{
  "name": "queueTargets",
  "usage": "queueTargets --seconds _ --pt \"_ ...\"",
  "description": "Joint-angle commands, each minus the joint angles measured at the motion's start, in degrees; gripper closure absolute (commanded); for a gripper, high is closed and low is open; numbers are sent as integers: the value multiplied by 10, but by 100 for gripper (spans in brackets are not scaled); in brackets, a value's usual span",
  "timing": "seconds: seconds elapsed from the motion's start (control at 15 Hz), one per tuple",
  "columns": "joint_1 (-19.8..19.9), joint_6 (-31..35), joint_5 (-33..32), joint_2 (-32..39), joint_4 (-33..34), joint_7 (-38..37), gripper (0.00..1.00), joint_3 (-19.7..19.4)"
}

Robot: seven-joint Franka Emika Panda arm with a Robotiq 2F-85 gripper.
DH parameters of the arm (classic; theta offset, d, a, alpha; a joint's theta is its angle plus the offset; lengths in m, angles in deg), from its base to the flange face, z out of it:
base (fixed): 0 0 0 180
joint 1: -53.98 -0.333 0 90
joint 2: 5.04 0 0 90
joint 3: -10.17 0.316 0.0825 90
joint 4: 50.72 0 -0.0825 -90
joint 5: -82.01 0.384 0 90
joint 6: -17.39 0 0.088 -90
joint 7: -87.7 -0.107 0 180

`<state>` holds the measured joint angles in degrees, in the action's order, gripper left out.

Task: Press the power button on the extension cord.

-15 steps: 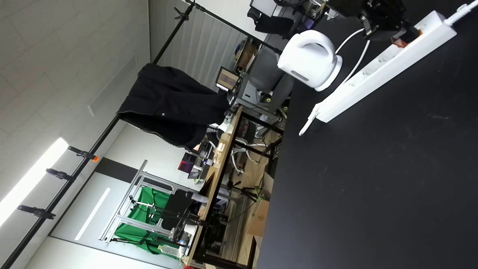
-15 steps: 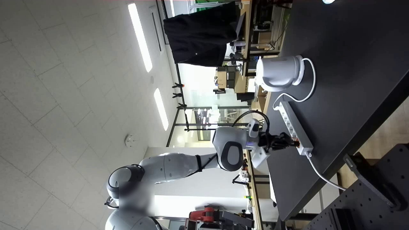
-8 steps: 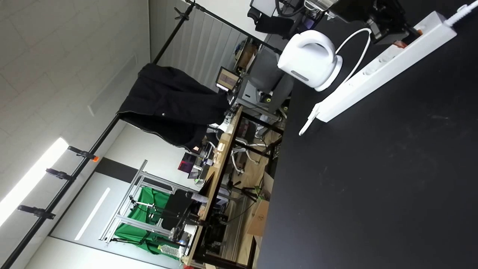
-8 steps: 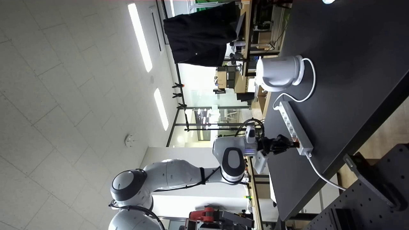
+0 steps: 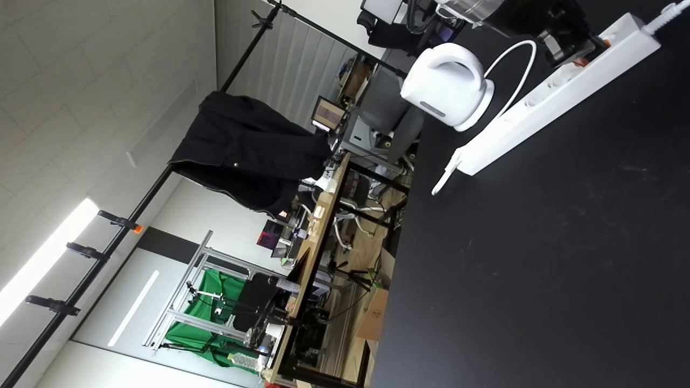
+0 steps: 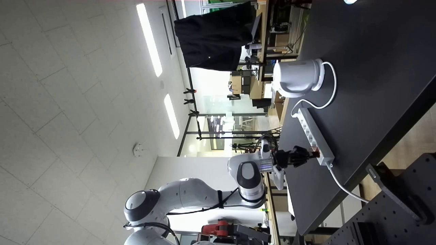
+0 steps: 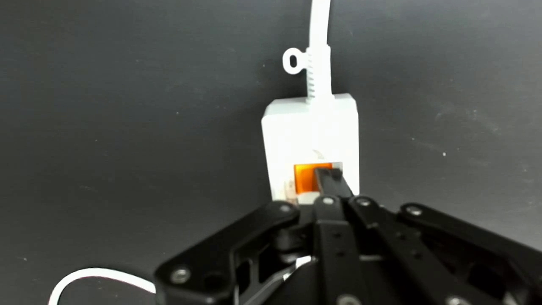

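The black Robotiq gripper (image 7: 330, 176) has its two fingers closed together into one narrow tip, aimed down at a small orange-red rocker switch (image 7: 305, 180), the power button. In the wrist view that tip covers part of the rocker, and in both exterior views it reaches right down to it; whether the rocker is pressed in cannot be made out. The switch sits in the top face of the long white power strip (image 6: 317, 136), near the end where a white cable (image 7: 319, 25) leaves past a little loop tab (image 7: 300, 61). Beyond the switch, round sockets (image 5: 536, 97) run along the strip toward its opposite end, which a kettle cord (image 6: 321, 108) meets after a curl across the dark tabletop (image 6: 371, 68). That cord comes from the base of a white electric kettle (image 6: 296, 78), standing upright near that end. Behind the gripper, the white Panda arm (image 6: 190, 192) bends in over the tabletop. Farther off, a black garment (image 5: 242, 151) hangs from a black pole (image 5: 154, 191) carrying spring clamps (image 5: 116, 220), and a green cloth (image 5: 183, 333) shows by a metal frame (image 5: 194, 321)
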<state>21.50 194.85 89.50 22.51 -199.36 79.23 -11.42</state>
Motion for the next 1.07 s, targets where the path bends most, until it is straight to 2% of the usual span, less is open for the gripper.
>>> queueTargets --seconds 0.0,0.2,0.27,0.47,0.53,0.6,0.67,0.93,1.0 --pt "-86 -60 -30 -39 -17 -70 100 -82" --pt "-136 -150 -85 -129 -31 -106 100 -138" --pt "-174 -177 -72 -155 -33 -92 100 -169" --pt "-236 -235 -145 -231 -28 -141 100 -241" --pt "-250 -251 -175 -249 -23 -169 74 -258" --pt "-256 -271 -208 -268 -19 -187 73 -268" --pt "-258 -289 -240 -288 -17 -207 67 -273" --pt "-242 -370 -319 -366 -20 -261 40 -257" --pt "-134 -386 -311 -372 -20 -255 33 -147"
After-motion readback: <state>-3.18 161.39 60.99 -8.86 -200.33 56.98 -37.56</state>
